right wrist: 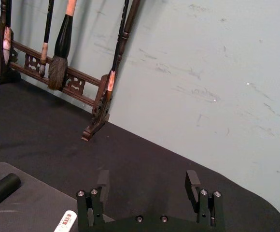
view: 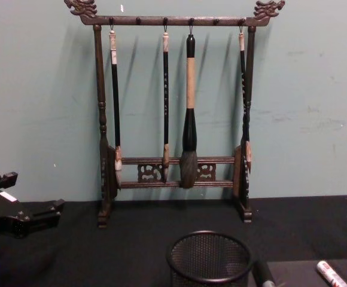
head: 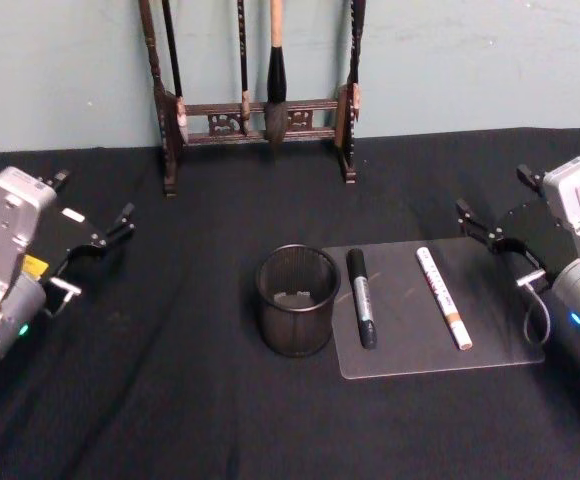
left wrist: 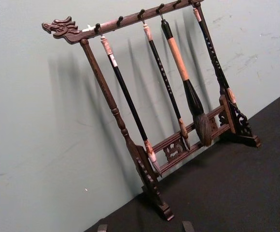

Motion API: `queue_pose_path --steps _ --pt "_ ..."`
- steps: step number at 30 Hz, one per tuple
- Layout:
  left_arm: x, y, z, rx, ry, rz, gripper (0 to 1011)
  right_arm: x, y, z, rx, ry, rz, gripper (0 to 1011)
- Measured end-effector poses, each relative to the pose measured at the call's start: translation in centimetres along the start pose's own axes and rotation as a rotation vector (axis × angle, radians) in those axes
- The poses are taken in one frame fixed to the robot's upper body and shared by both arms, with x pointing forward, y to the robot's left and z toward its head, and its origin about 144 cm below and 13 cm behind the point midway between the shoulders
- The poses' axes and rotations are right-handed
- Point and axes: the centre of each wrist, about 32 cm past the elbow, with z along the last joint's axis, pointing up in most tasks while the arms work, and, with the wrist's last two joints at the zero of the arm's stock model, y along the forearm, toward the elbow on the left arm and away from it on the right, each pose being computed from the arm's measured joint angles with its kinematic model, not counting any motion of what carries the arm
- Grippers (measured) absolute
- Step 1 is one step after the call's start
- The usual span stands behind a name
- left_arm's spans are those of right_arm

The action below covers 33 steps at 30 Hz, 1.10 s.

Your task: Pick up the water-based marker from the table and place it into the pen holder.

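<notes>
Two markers lie side by side on a grey mat [head: 410, 345] on the black table [head: 150, 400]: a black marker [head: 361, 298] and a white marker [head: 443, 297] with an orange band. I cannot tell which one is water-based. The black mesh pen holder [head: 297, 300] stands upright just left of the mat, with nothing standing in it. My left gripper [head: 98, 250] hovers open at the table's left side, far from the markers. At the right, beside the mat's far corner, my right gripper [head: 495, 245] is open too, and the right wrist view shows nothing in the right gripper [right wrist: 147, 181].
A tall dark wooden brush rack [head: 255, 120] with several hanging brushes stands at the back of the table against the pale green wall. Bare black table lies in front of the pen holder and the mat.
</notes>
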Motion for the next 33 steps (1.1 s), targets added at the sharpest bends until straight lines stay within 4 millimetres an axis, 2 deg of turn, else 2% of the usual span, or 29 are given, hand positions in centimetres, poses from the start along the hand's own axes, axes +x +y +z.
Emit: queue_pose_path --steps 33 --pt "0.0 0.0 0.0 0.0 0.0 0.0 1001 0.01 0.0 0.0 0.0 0.0 0.0 1002"
